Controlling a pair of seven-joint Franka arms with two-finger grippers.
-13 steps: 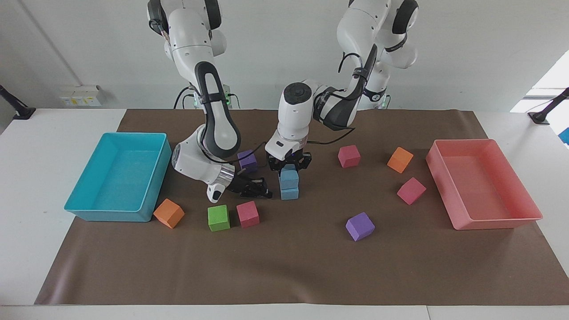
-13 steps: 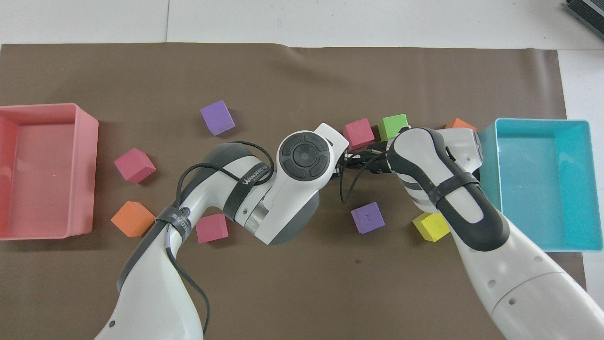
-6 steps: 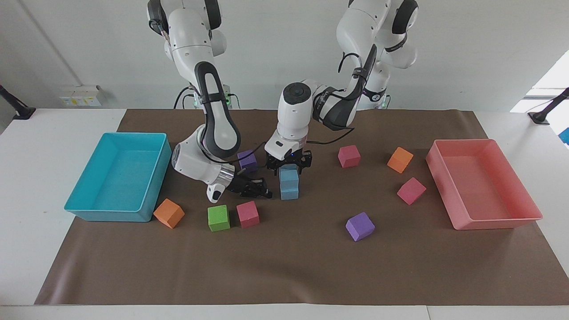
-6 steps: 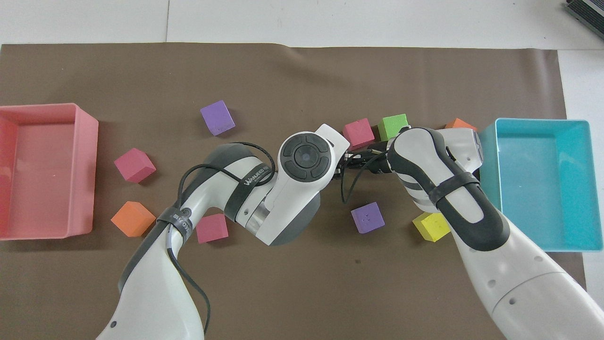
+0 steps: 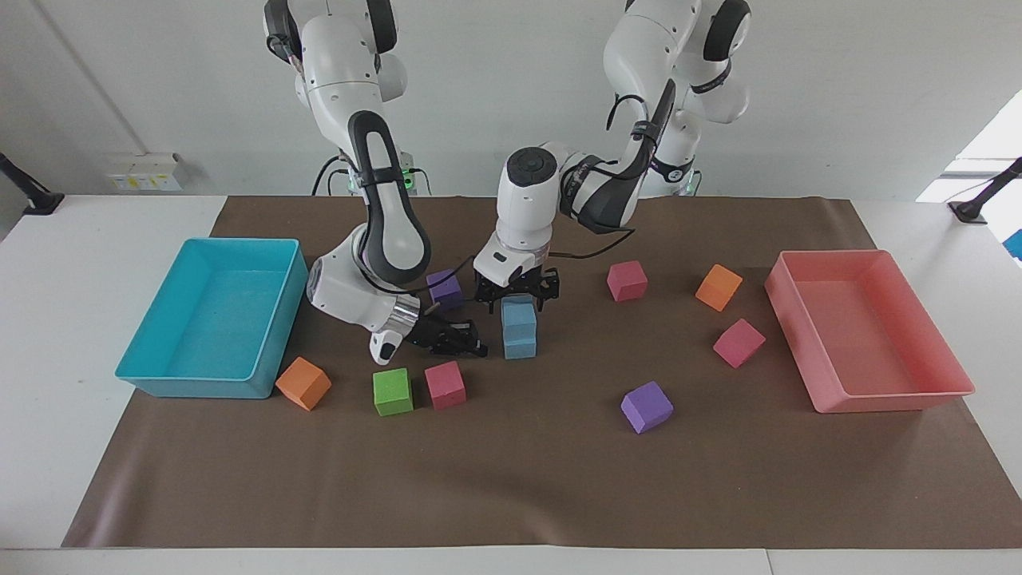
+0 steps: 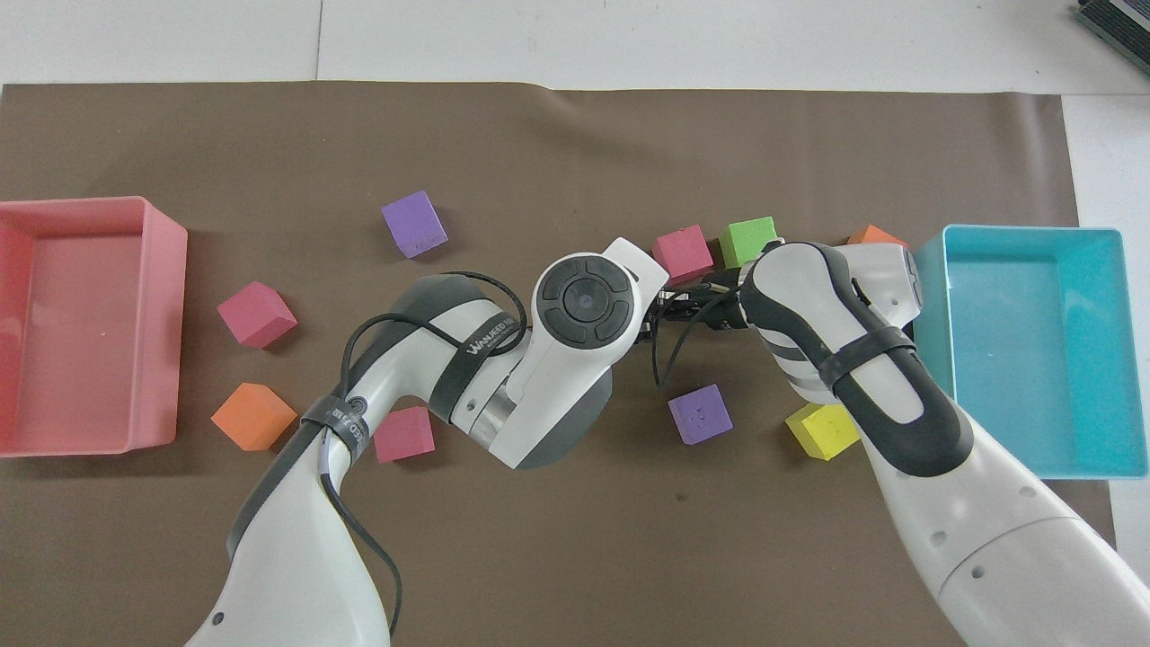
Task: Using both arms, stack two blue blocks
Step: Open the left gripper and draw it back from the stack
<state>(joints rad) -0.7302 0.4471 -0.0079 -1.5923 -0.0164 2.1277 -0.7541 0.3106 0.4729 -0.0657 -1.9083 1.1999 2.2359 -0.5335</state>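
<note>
Two arms meet mid-bench: the left pincer (image 5: 517, 292) stands wide around the upper of the two stacked blue blocks (image 5: 519, 328), the right pincer (image 5: 463, 342) pinched empty just beside them. Light, soft foam, I judge; grip opposite flat faces gently to avoid squashing.
</note>
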